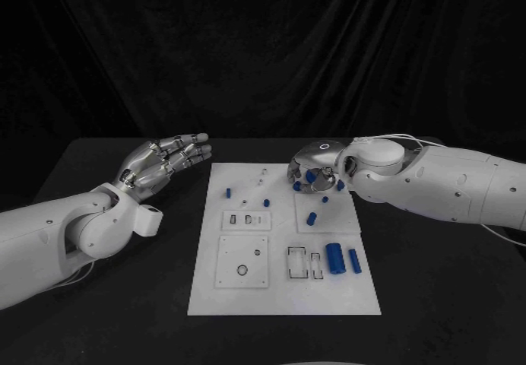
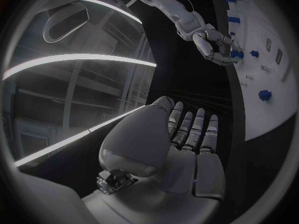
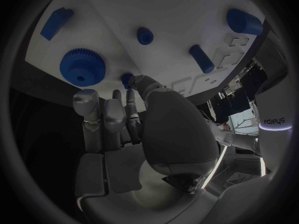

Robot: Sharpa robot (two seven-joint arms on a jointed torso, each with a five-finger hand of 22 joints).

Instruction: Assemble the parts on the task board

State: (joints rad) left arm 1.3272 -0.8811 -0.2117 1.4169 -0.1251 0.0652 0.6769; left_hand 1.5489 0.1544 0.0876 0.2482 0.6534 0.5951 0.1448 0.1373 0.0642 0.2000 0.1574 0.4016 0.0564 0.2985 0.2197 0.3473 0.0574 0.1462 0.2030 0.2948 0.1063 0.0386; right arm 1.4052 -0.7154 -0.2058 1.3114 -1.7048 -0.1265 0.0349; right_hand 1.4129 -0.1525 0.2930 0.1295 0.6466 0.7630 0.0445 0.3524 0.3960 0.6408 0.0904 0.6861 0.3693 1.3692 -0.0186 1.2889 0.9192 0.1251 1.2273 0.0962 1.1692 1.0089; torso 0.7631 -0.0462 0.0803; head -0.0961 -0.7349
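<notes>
the task board [image 1: 283, 300] lies flat in the middle of the black surface [image 1: 438, 289], a long white plate running away from the robot. the left robot hand [image 1: 164, 161] hovers off the board's left side near its far corner, palm facing inward, fingers stretched out and slightly apart, holding nothing; the left wrist view shows the same flat palm [image 2: 187, 149] with straight fingers and nothing in it.

the right robot hand [image 1: 315, 169] is over the far right part of the board, fingers curled downward around a small blue peg [image 3: 127, 78]. in the right wrist view the thumb tip and a fingertip meet at that peg, so it looks pinched, though whether the peg stands in the board or is lifted clear cannot be told. just beside it on the board sits a blue gear [image 3: 82, 67], with a blue block [image 3: 56, 23] further off, a small round blue knob [image 3: 144, 35], a short blue bar [image 3: 201, 58] and a thick blue cylinder [image 3: 244, 22].

in the head view two blue cylinders [image 1: 343, 258] lie side by side at the board's near right, next to rectangular slots [image 1: 305, 262]. a small blue piece [image 1: 312, 219] lies on the raised right-hand panel, and small blue pegs [image 1: 228, 193] stand near the far left
</notes>
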